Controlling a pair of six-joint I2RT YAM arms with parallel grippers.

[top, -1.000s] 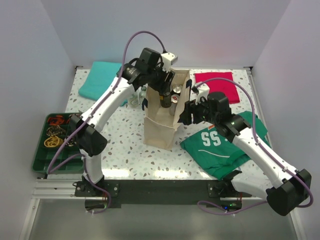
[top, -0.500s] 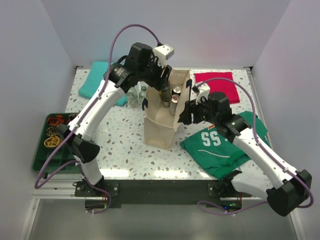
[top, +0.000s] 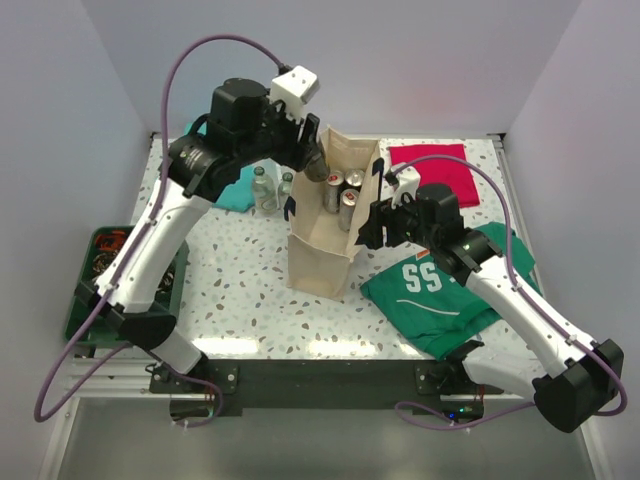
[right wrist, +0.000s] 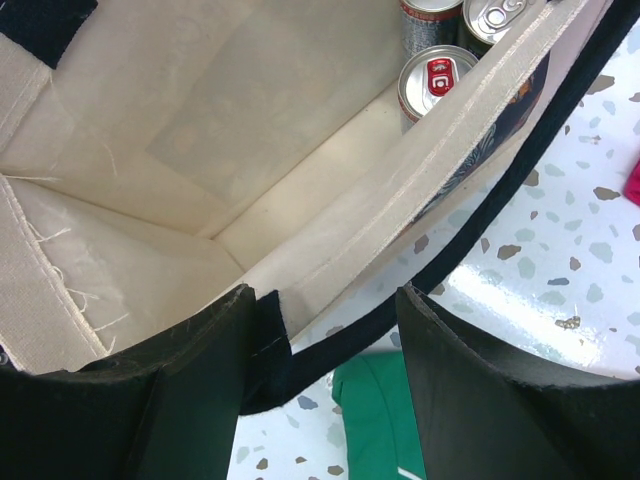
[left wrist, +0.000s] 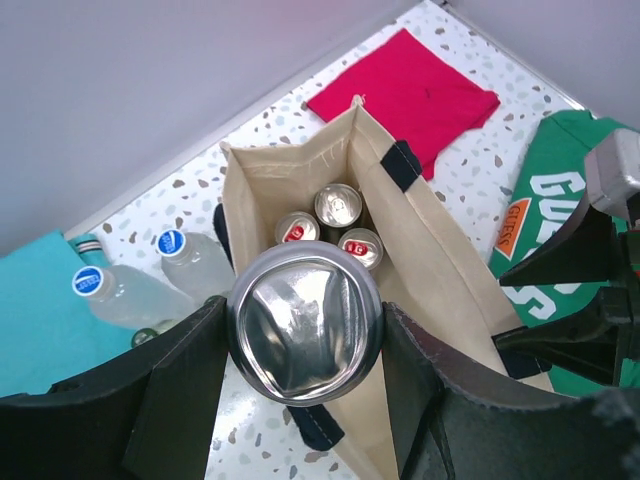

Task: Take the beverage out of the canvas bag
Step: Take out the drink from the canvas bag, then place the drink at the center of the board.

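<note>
Since lifting, left end effector [left wrist: 305, 340] clamps can [left wrist: 305, 335] above canvas bag [top: 322, 255].

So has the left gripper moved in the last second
Yes. The left gripper, shut on a can, has risen out of the canvas bag and shifted left, toward the water bottles.

A white speckled terrazzo tabletop [top: 250, 290] sits boxed in by plain pale lavender-grey walls [top: 60, 120] at the back and both sides. Along the near edge runs an aluminium rail [top: 110, 375] with a black base plate [top: 320, 385]. Lighting is soft, even, with faint glare on the tabletop
</note>
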